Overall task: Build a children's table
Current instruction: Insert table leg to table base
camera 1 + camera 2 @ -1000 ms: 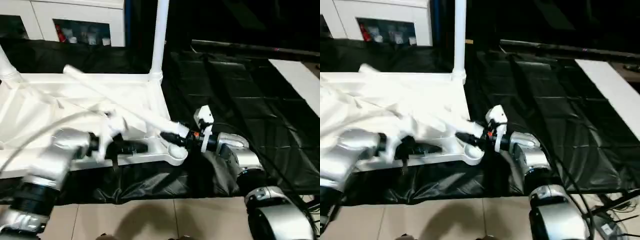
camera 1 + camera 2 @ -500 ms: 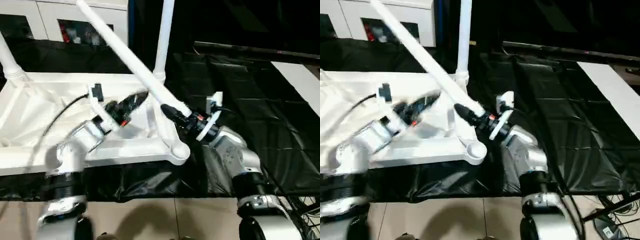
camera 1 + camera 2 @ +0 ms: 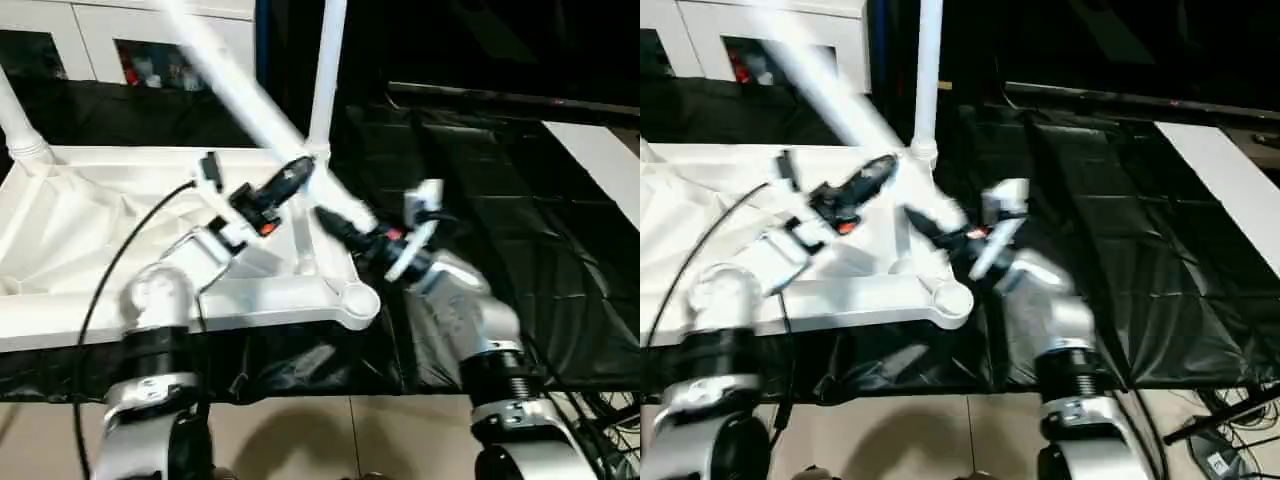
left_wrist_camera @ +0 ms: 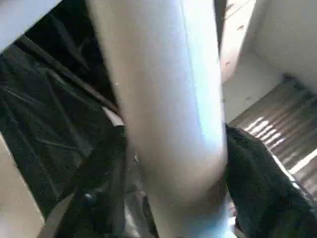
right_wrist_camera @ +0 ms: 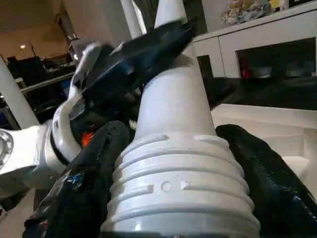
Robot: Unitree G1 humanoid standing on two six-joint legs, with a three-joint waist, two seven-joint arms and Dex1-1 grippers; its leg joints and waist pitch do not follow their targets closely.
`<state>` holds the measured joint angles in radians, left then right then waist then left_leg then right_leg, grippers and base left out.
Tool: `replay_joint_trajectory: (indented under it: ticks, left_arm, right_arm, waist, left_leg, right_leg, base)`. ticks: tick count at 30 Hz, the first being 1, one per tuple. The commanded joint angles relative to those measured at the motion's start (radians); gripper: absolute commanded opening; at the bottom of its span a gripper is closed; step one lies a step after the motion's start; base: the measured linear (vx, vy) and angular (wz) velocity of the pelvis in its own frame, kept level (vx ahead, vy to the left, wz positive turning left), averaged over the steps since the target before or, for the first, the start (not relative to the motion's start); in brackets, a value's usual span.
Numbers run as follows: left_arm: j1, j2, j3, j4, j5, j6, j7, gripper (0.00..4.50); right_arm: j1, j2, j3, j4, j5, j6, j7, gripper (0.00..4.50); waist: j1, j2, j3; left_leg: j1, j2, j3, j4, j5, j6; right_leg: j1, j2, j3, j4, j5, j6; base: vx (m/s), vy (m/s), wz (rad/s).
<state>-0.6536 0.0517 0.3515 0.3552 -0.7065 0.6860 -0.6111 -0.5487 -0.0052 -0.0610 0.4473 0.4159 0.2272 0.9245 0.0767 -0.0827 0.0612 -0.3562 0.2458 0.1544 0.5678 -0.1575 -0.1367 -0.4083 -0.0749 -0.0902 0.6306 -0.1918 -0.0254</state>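
- Children's table top (image 3: 60, 225) lies upside down, ribbed underside up, on the black-covered table (image 3: 480, 190). One fitted leg (image 3: 325, 70) stands in the far right corner socket; another fitted leg (image 3: 15, 125) stands at the far left.
- Loose leg (image 3: 240, 85) slants up and away to the left from the right end effector (image 3: 330, 222), above the top's right edge.
- Right end effector: fingers (image 5: 84, 183) pressed on either side of the loose leg's ribbed, flared end, pinching it. The ribbed end sits squarely between the pads in the right wrist view.
- Left end effector (image 3: 292, 178): fingers spread either side of the loose leg's shaft in the left wrist view. We judge it is at the shaft, a little above the right grip, but not clamped; whether a pad touches we cannot tell.
- Empty near right corner socket (image 3: 357, 300) lies just below and beside the right end effector, slightly toward us.
- Step in hand, as we read it: stand the loose leg up and seat its ribbed end in that socket.
- To do it well, we think: close the left on the shaft first, so the long leg has two supports; tip it upright; bring the ribbed end over the socket; line up the axes before pressing straight down.
- Risk: the swinging upper end could knock the fitted leg in the far right corner, which stands close by.
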Motion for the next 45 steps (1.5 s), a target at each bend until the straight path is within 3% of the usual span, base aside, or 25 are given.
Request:
replay_joint_trajectory:
  ticks: [1,3,6,8,9,14,15,20,25,26,27,29,30,31,35,36,39,43,45]
  left_arm:
    - [-0.023,-0.004,0.005,0.008,0.016,-0.034,0.032,3.41]
    - [-0.031,-0.01,0.024,-0.008,-0.007,-0.029,0.041,2.98]
    - [-0.036,-0.02,0.045,-0.036,-0.041,-0.017,0.06,2.96]
    - [-0.041,-0.023,0.048,-0.042,-0.041,-0.015,0.086,2.62]
    - [-0.048,-0.025,0.049,-0.036,-0.032,-0.026,0.116,2.62]
    - [-0.066,-0.022,0.051,-0.016,-0.001,-0.057,0.182,2.29]
    - [-0.066,-0.022,0.045,-0.032,0.004,-0.055,0.19,2.24]
    - [-0.07,-0.025,0.035,-0.064,0.009,-0.05,0.21,2.12]
    - [-0.087,-0.003,0.023,-0.086,0.0,-0.056,0.208,2.07]
    - [-0.089,0.003,0.02,-0.089,0.001,-0.057,0.205,2.06]
    - [-0.089,0.004,0.019,-0.09,0.002,-0.057,0.203,2.06]
    - [-0.091,0.015,0.009,-0.095,0.008,-0.056,0.191,2.05]
    - [-0.092,0.027,-0.001,-0.101,0.015,-0.055,0.183,2.01]
    - [-0.092,0.034,-0.007,-0.104,0.017,-0.054,0.179,1.96]
    - [-0.098,0.048,-0.01,-0.105,0.014,-0.048,0.168,1.92]
    - [-0.098,0.057,-0.017,-0.11,0.009,-0.041,0.156,1.92]
    - [-0.092,0.068,-0.037,-0.131,0.0,-0.023,0.13,1.92]
    - [-0.086,0.071,-0.058,-0.152,-0.01,-0.009,0.104,1.92]
    - [-0.079,0.074,-0.088,-0.189,-0.027,0.008,0.056,1.92]
  right_arm:
    - [-0.004,-0.012,-0.006,-0.033,-0.009,-0.014,-0.009,2.76]
    - [0.0,-0.01,0.0,-0.033,-0.014,-0.019,-0.013,2.76]
    - [0.009,-0.003,0.006,-0.044,-0.016,-0.019,-0.023,2.76]
    - [0.015,0.001,0.014,-0.053,-0.018,-0.022,-0.032,2.76]
    - [0.017,0.006,0.019,-0.053,-0.02,-0.029,-0.04,2.76]
    - [0.019,0.018,0.027,-0.047,-0.031,-0.051,-0.058,2.76]
    - [0.027,0.024,0.032,-0.061,-0.034,-0.052,-0.064,2.76]
    - [0.041,0.026,0.04,-0.089,-0.035,-0.051,-0.074,2.76]
    - [0.035,0.017,0.06,-0.101,-0.038,-0.032,-0.081,2.76]
    - [0.036,0.014,0.064,-0.106,-0.034,-0.031,-0.07,3.32]
    - [0.036,0.012,0.064,-0.109,-0.032,-0.028,-0.067,3.46]
    - [0.034,-0.007,0.053,-0.131,-0.012,-0.006,-0.05,3.52]
    - [0.028,-0.038,0.026,-0.155,0.035,0.052,-0.022,3.62]
    - [0.025,-0.058,0.011,-0.169,0.065,0.09,-0.001,3.73]
    - [-0.005,-0.127,-0.042,-0.167,0.122,0.159,0.031,4.05]
    - [-0.032,-0.166,-0.086,-0.155,0.173,0.211,0.04,4.15]
    - [-0.072,-0.218,-0.114,-0.133,0.196,0.253,0.056,4.3]
    - [-0.091,-0.255,-0.088,-0.13,0.185,0.304,0.081,4.49]
    - [-0.106,-0.313,-0.004,-0.141,0.157,0.402,0.155,4.5]
  waist:
    - [0.004,0.028,-0.076]
    - [0.007,0.032,-0.077]
    - [0.01,0.031,-0.076]
    - [0.012,0.032,-0.075]
    - [0.013,0.039,-0.076]
    - [0.014,0.037,-0.075]
    - [0.012,0.041,-0.075]
    - [0.013,0.039,-0.077]
    - [0.011,0.041,-0.075]
    - [0.011,0.041,-0.074]
    - [0.012,0.041,-0.076]
    - [0.012,0.038,-0.076]
    - [0.01,0.039,-0.076]
    - [0.013,0.029,-0.076]
    - [0.017,0.029,-0.076]
    - [0.018,0.027,-0.077]
    - [0.02,0.025,-0.078]
    - [0.019,0.022,-0.078]
    - [0.02,0.021,-0.08]
  left_leg:
    - [0.003,-0.018,0.021,-0.052,-0.163,0.023]
    - [0.001,-0.019,0.021,-0.051,-0.152,0.022]
    - [0.001,-0.019,0.023,-0.049,-0.146,0.022]
    - [0.002,-0.019,0.023,-0.05,-0.154,0.024]
    - [0.003,-0.018,0.021,-0.05,-0.158,0.021]
    - [0.004,-0.019,0.022,-0.05,-0.173,0.015]
    - [0.003,-0.02,0.021,-0.05,-0.17,0.014]
    - [0.001,-0.021,0.021,-0.048,-0.146,0.022]
    - [0.002,-0.02,0.021,-0.049,-0.152,0.021]
    - [0.002,-0.021,0.022,-0.049,-0.155,0.021]
    - [0.003,-0.021,0.022,-0.048,-0.152,0.02]
    - [0.002,-0.021,0.021,-0.048,-0.15,0.022]
    - [0.003,-0.022,0.02,-0.049,-0.145,0.031]
    - [0.003,-0.021,0.021,-0.047,-0.135,0.037]
    - [0.003,-0.021,0.023,-0.045,-0.123,0.038]
    - [0.002,-0.022,0.024,-0.044,-0.121,0.035]
    - [-0.001,-0.023,0.025,-0.041,-0.113,0.034]
    - [-0.003,-0.025,0.026,-0.039,-0.101,0.033]
    - [-0.004,-0.025,0.025,-0.037,-0.081,0.039]
  right_leg:
    - [0.073,-0.042,0.048,-0.073,-0.051,-0.196]
    - [0.074,-0.043,0.049,-0.07,-0.032,-0.201]
    - [0.074,-0.043,0.049,-0.067,-0.009,-0.213]
    - [0.073,-0.043,0.048,-0.069,-0.02,-0.214]
    - [0.074,-0.043,0.048,-0.067,-0.021,-0.213]
    - [0.073,-0.042,0.048,-0.072,-0.047,-0.199]
    - [0.073,-0.041,0.048,-0.072,-0.042,-0.198]
    - [0.077,-0.041,0.048,-0.068,-0.004,-0.205]
    - [0.075,-0.042,0.048,-0.069,-0.023,-0.202]
    - [0.075,-0.041,0.048,-0.07,-0.027,-0.201]
    - [0.075,-0.041,0.049,-0.069,-0.023,-0.199]
    - [0.077,-0.04,0.048,-0.068,-0.017,-0.198]
    - [0.08,-0.037,0.048,-0.068,-0.008,-0.188]
    - [0.08,-0.039,0.049,-0.066,-0.005,-0.191]
    - [0.077,-0.039,0.049,-0.065,-0.007,-0.197]
    - [0.078,-0.039,0.048,-0.065,-0.015,-0.198]
    - [0.079,-0.041,0.048,-0.065,-0.021,-0.198]
    - [0.08,-0.039,0.046,-0.066,-0.029,-0.195]
    - [0.082,-0.038,0.046,-0.063,0.0,-0.207]
  base:
    - [0.0,0.0,0.0]
    - [0.0,0.0,0.0]
    - [0.0,0.0,0.0]
    - [0.0,0.0,0.0]
    - [0.0,0.0,0.0]
    - [0.0,0.0,0.0]
    - [0.0,0.0,0.0]
    - [0.0,0.0,0.0]
    - [0.0,0.0,0.0]
    - [0.0,0.0,0.0]
    - [0.0,0.0,0.0]
    - [0.0,0.0,0.0]
    - [0.0,0.0,0.0]
    - [0.0,0.0,0.0]
    - [0.0,0.0,0.0]
    - [0.0,0.0,0.0]
    - [0.0,0.0,0.0]
    - [0.0,0.0,0.0]
    - [0.0,0.0,0.0]
